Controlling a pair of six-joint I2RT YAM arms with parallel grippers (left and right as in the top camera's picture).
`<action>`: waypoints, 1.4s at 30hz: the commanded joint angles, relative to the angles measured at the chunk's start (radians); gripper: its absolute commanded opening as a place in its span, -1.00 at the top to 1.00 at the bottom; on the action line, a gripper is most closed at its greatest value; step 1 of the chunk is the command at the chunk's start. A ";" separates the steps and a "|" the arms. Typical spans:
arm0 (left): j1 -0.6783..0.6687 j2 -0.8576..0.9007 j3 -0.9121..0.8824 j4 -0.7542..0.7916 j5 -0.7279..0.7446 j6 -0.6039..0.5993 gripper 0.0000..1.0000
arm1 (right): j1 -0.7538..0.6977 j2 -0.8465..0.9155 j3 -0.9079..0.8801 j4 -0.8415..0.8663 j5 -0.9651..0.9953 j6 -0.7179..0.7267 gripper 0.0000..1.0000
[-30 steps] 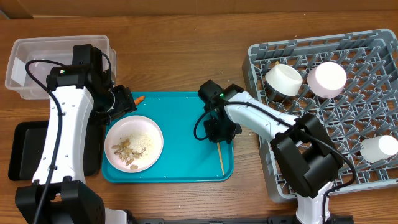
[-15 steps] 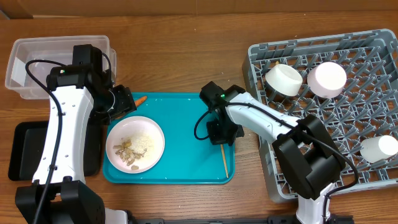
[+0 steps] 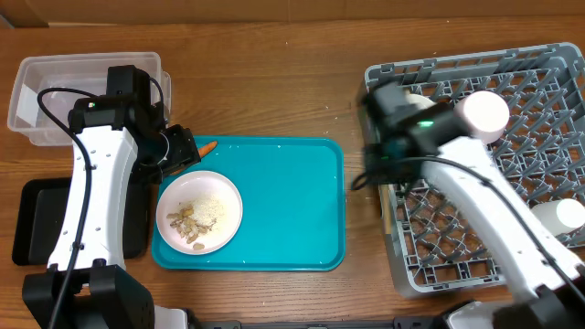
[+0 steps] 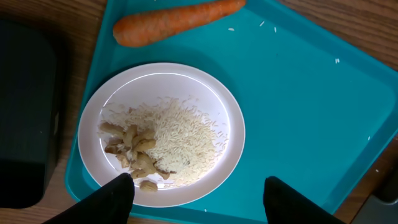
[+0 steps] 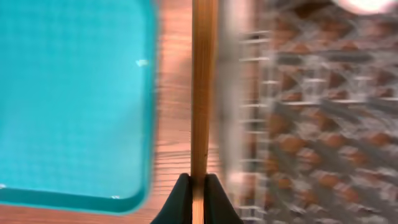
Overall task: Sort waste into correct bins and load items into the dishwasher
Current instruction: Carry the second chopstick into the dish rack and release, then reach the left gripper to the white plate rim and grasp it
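Now off the teal tray (image 3: 283, 201) where it worked a second ago, the right gripper (image 5: 198, 186) reaches the left edge of the grey dish rack (image 3: 402, 274). Its fingers are clamped on a wooden chopstick (image 5: 203, 87), held over the bare wood between tray and rack, so loading looks close. The left gripper (image 4: 198, 186) hovers, fingers apart, above the white plate (image 4: 233, 118) of rice, the carrot (image 4: 174, 18) lying just beyond.

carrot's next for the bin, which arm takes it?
Left. The left claw hangs open over the plate, with the carrot just beyond at the teal tray's edge. The right claw is shut on a chopstick by the dish rack, so it is occupied and farther away.
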 commanded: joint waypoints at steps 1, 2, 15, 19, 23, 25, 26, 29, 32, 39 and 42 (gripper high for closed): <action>-0.001 -0.015 0.014 0.001 -0.005 0.019 -0.37 | -0.066 -0.007 0.007 -0.023 0.034 -0.124 0.85; -0.001 -0.015 0.014 0.001 -0.005 0.019 -0.38 | -0.083 -0.004 -0.007 -0.029 0.034 -0.153 0.85; -0.001 -0.015 0.014 0.001 -0.005 0.019 -0.37 | -0.143 0.000 -0.251 0.106 0.033 -0.217 0.78; -0.001 -0.015 0.014 0.000 -0.005 0.019 -0.37 | -0.143 0.000 -0.254 0.108 0.014 -0.217 0.50; -0.001 -0.015 0.014 0.000 -0.005 0.019 -0.37 | -0.143 0.000 -0.254 0.106 0.011 -0.205 0.47; -0.001 -0.015 0.014 0.000 -0.003 0.019 -0.37 | -0.143 -0.001 -0.252 0.099 0.011 -0.171 0.52; -0.001 -0.015 0.014 0.000 0.000 0.018 -0.38 | -0.143 -0.003 -0.249 0.095 0.011 -0.142 0.52; -0.002 -0.015 0.014 -0.003 0.027 0.017 -0.38 | -0.143 -0.029 -0.218 0.100 0.011 -0.083 0.52; -0.026 -0.015 0.013 -0.002 0.040 0.015 -0.43 | -0.143 -0.105 -0.150 0.117 -0.008 -0.051 0.48; -0.193 -0.015 -0.040 0.053 0.039 -0.010 -0.45 | -0.143 -0.276 -0.074 0.216 -0.312 -0.102 -0.93; -0.263 -0.015 -0.090 0.074 0.013 -0.058 -0.44 | -0.143 -0.291 -0.074 0.190 -0.311 -0.114 -0.93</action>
